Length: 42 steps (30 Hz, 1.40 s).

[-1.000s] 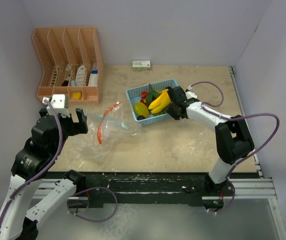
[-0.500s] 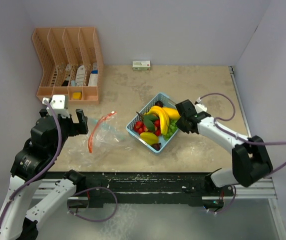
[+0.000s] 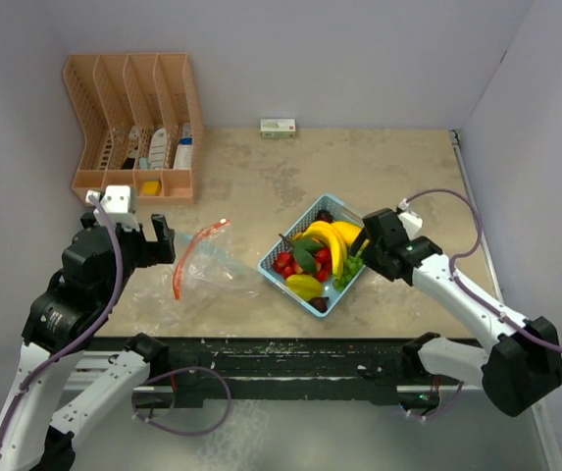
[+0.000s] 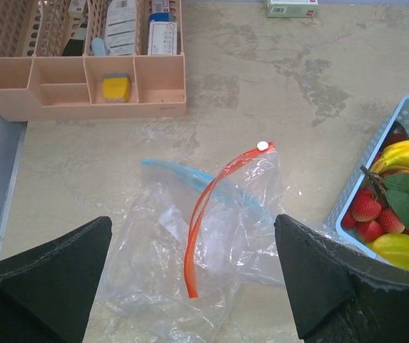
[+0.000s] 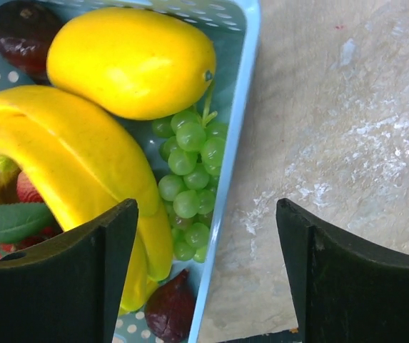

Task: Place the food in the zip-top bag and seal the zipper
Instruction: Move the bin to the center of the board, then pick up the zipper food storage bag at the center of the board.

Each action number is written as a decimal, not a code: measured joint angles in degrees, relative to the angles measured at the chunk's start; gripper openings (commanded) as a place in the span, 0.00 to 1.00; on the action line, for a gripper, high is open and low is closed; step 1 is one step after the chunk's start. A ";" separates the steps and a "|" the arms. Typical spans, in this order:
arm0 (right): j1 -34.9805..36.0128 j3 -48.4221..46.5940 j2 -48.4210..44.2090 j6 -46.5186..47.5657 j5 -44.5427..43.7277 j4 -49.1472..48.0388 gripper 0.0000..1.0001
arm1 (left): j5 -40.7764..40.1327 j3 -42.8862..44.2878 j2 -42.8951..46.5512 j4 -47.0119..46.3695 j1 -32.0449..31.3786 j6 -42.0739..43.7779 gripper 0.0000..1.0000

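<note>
The food, toy bananas (image 3: 327,245), a mango (image 5: 129,61), green grapes (image 5: 190,171), strawberries (image 4: 367,209) and a dark purple fruit (image 5: 168,307), lies in a light-blue basket (image 3: 282,276). My right gripper (image 3: 367,250) (image 5: 206,207) is open and straddles the basket's right rim (image 5: 240,107) without touching it. The clear zip-top bag (image 3: 212,275) (image 4: 147,250), with its red zipper (image 4: 204,207), lies crumpled left of the basket. Above the bag hovers my left gripper (image 3: 124,240) (image 4: 193,219), wide open and holding nothing.
A peach desk organiser (image 3: 133,123) with small items stands at the back left. A small box (image 3: 278,127) lies against the back wall. Walls close in the table on the left, back and right.
My right gripper pulled the basket nearer and to the right, away from the bag, then opened off its rim. The bag's zipper shifted slightly left. The left arm stayed still.
</note>
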<state>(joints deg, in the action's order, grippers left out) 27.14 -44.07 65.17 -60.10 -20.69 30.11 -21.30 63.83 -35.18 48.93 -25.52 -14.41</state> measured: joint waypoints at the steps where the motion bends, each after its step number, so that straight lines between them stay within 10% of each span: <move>1: 0.22 -0.61 0.00 0.96 0.33 0.44 0.81 | 0.07 0.00 -0.07 0.00 0.00 0.00 0.99; 13: 15.45 -21.46 3.61 14.67 2.10 -2.84 0.79 | -1.84 1.97 -0.20 1.44 0.00 -0.04 0.99; 26: 19.43 -42.73 37.55 21.31 14.80 -13.42 0.80 | -2.99 3.21 4.35 4.66 0.00 -1.53 0.99; 42: 19.43 -43.58 51.08 25.88 33.68 -28.61 0.74 | -2.71 2.10 4.74 5.29 0.00 -1.49 0.99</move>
<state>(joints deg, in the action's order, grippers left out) 46.57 -87.66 116.25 -34.22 12.99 1.50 -24.01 65.93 -30.44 54.22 -25.52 -15.90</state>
